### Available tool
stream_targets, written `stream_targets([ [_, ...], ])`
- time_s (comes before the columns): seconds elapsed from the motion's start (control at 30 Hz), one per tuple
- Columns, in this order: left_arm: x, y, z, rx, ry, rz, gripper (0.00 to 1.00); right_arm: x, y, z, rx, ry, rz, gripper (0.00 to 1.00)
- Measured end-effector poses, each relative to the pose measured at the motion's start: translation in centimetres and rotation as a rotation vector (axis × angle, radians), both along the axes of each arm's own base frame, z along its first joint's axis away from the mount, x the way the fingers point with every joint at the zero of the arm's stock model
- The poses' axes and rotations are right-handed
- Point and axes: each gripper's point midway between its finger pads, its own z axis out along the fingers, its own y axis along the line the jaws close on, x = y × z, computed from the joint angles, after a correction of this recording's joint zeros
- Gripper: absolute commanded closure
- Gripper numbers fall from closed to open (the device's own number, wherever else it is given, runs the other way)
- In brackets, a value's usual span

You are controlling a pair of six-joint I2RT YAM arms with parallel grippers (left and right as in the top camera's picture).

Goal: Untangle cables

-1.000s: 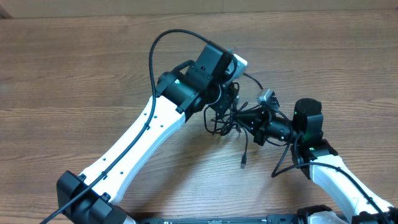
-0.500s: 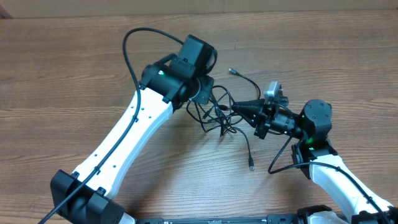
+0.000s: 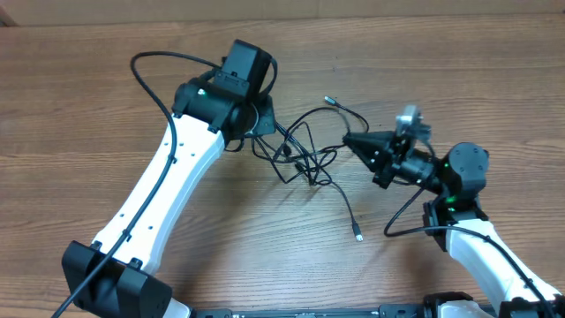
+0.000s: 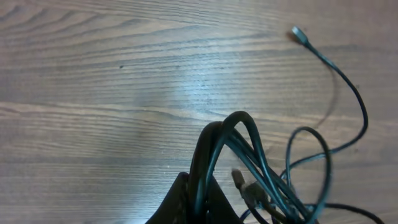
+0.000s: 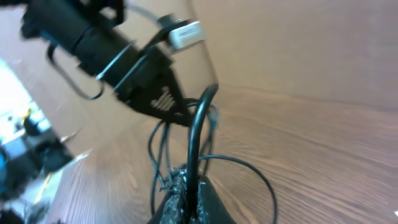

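1. Left gripper [image 3: 259, 124]: clenched on a bundle of the cables [image 3: 305, 157]. The wrist view shows several strands looping out past its fingertips [image 4: 181, 200].
2. Right gripper [image 3: 351, 141]: clamped on one strand at 3 o'clock of the knot. The left gripper sits at 9 o'clock.
3. Progress: judged partial. The cords span the gap between the arms. The lower plug end [image 3: 358, 236] lies free at 5 o'clock and the upper plug end [image 3: 328, 101] at 1 o'clock. The centre is crossed and looped.
4. Surface: wood-grain table [image 3: 88, 115].
5. Room: plain tan backdrop [image 5: 298, 43]. Nothing more is discernible.
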Motion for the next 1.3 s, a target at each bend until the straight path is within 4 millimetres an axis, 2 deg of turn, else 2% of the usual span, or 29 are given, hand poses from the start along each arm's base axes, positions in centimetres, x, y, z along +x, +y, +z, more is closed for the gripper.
stream_targets([
  [0.13, 0.2, 0.4, 0.0, -0.022, 0.006, 0.058, 0.96, 1.3, -2.2, -0.8, 0.040, 0.116, -0.084, 0.96],
  [0.27, 0.2, 0.5, 0.0, -0.027, 0.008, 0.082, 0.95, 1.9, -3.8, -3.1, 0.068, 0.286, -0.150, 0.96],
  [0.47, 0.4, 1.1, 0.0, -0.019, 0.003, 0.107, 0.95, 1.7, -4.6, -7.0, 0.074, 0.526, -0.218, 0.96],
  [0.6, 0.4, 1.1, 0.0, -0.019, 0.003, 0.107, 0.96, 1.6, -4.7, -7.7, 0.075, 0.565, -0.232, 0.96],
  [0.63, 0.4, 1.1, 0.0, -0.019, 0.003, 0.107, 0.96, 1.6, -4.7, -7.7, 0.075, 0.566, -0.231, 0.93],
  [0.73, 0.5, 1.1, 0.0, -0.018, 0.001, 0.103, 0.96, 1.4, -4.6, -7.6, 0.078, 0.567, -0.219, 0.70],
  [0.83, 0.7, 1.0, 0.1, -0.003, -0.014, 0.060, 0.96, 1.0, -4.1, -7.1, 0.064, 0.527, -0.169, 0.59],
  [1.0, 0.6, -0.1, 0.3, 0.054, -0.044, -0.104, 0.96, -0.1, -3.1, -6.6, 0.041, 0.477, -0.079, 0.53],
  [1.13, -0.2, -2.1, 0.3, 0.107, -0.071, -0.361, 0.95, -1.4, -1.4, -6.2, -0.007, 0.384, 0.027, 0.43],
  [1.3, -1.8, -5.0, 0.3, 0.142, -0.108, -0.697, 0.96, -3.0, 0.8, -6.0, -0.102, 0.197, 0.143, 0.41],
])
